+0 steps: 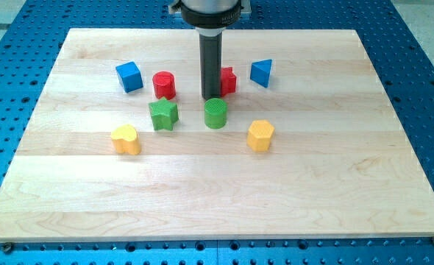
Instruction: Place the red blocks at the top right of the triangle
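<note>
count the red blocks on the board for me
2. A red cylinder stands left of my tip, beside the blue cube. Another red block sits right of the rod, partly hidden by it, near the blue triangle.

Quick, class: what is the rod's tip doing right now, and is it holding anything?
My tip: holds nothing; just behind the green cylinder, left of a red block.

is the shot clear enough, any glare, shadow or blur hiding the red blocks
Camera view: sharp, evenly lit, only soft short shadows and no glare on the wooden board. The red cylinder shows fully; the other red block is partly hidden behind the rod, whose end, my tip, sits just left of it.
</note>
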You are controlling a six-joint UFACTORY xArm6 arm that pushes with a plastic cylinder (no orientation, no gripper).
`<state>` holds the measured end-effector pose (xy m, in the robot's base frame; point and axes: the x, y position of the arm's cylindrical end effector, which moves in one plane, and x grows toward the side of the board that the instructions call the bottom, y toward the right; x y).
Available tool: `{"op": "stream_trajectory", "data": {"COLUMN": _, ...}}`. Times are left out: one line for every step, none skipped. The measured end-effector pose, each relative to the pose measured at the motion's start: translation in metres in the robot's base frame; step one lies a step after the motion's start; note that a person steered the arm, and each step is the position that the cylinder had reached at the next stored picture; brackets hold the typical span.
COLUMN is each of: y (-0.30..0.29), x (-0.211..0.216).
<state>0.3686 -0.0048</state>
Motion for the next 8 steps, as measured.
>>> {"op": "stream_trajectory", "data": {"y": 0.001, "x": -0.028}}
{"op": "stream_trajectory", "data": {"y": 0.042, "x": -0.032}}
{"op": "stream_trajectory", "data": {"y": 0.093, "x": -0.048}}
{"op": "stream_trajectory", "data": {"y": 0.127, "x": -0.084}}
{"op": "stream_trajectory", "data": {"y": 0.108, "x": -0.11}}
{"op": "stream_trajectory", "data": {"y": 0.051, "x": -0.12}}
{"op": "stream_trajectory", "data": {"y": 0.06, "x": -0.131}}
{"op": "stream_trajectory", "data": {"y": 0.105, "x": -0.131}}
